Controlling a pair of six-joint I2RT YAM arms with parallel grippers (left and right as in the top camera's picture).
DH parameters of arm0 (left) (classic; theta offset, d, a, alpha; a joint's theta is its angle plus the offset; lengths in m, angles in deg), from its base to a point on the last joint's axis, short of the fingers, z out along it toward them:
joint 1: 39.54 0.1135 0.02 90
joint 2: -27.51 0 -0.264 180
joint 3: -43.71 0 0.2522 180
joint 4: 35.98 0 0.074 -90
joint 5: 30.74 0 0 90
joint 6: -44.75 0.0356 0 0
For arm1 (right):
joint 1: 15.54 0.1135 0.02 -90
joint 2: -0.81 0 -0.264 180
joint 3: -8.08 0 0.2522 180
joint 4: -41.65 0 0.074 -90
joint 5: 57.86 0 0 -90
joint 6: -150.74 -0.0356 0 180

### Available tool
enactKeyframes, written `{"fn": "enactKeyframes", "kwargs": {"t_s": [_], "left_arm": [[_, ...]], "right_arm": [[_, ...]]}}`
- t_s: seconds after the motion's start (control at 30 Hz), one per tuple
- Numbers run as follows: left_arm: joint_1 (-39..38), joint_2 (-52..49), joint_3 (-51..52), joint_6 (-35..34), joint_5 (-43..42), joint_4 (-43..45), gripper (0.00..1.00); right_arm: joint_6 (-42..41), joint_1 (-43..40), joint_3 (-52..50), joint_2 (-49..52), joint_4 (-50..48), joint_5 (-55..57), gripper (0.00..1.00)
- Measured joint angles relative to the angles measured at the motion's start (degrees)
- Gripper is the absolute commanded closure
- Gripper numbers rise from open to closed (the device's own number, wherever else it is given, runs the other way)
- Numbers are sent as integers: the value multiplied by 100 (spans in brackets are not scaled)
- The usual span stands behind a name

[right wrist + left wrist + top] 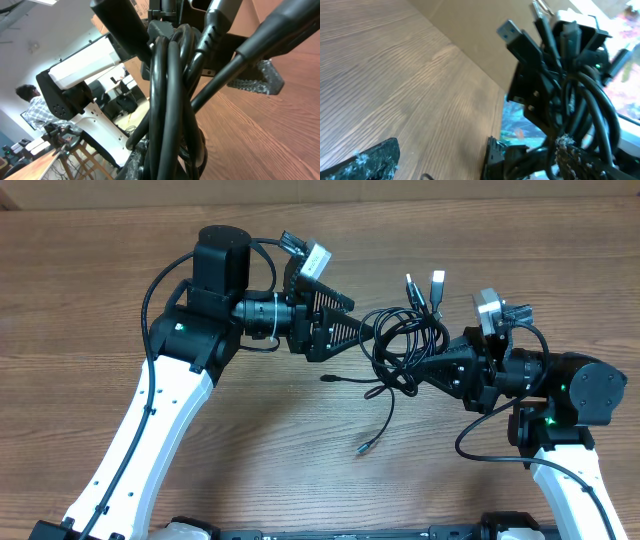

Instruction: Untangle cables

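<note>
**Right gripper clamps the cable tangle; left gripper stands wide beside it**

The right gripper [426, 367], black with two fingers, is closed tight on a knotted bundle of thin black flexible cables [405, 340]. The bundle sits right at this gripper's tip and spreads away from it toward the left arm. In the right wrist view the looped cords [170, 100] fill the frame and run down into the gripper's own fingers at the bottom edge.

Two cords rise from the tangle just beyond the right gripper's tip and end in silver plugs [438, 280]. Two loose ends trail out of the tangle above the brown wood-grain table [100, 260]. One hangs to the far side of the bundle from the right gripper, and the other curls toward the table's near edge.

The left gripper [367, 332] faces the right gripper across the bundle with its jaws spread wide, holding nothing. In the left wrist view one finger [375, 160] is well clear of the cords, while the other finger [580, 160] is against the loops.
</note>
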Motion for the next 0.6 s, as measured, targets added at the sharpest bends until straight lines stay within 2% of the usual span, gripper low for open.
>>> {"fn": "enactKeyframes", "kwargs": {"t_s": [0.23,0.43,0.6], "left_arm": [[-181,0,0,127,-164,-293,0],[-439,0,0,129,188,-404,1],[-439,0,0,61,702,-562,7]], "right_arm": [[0,0,0,0,-15,66,96],[2,0,0,0,-50,74,96],[0,-2,-2,0,-48,94,96]]}}
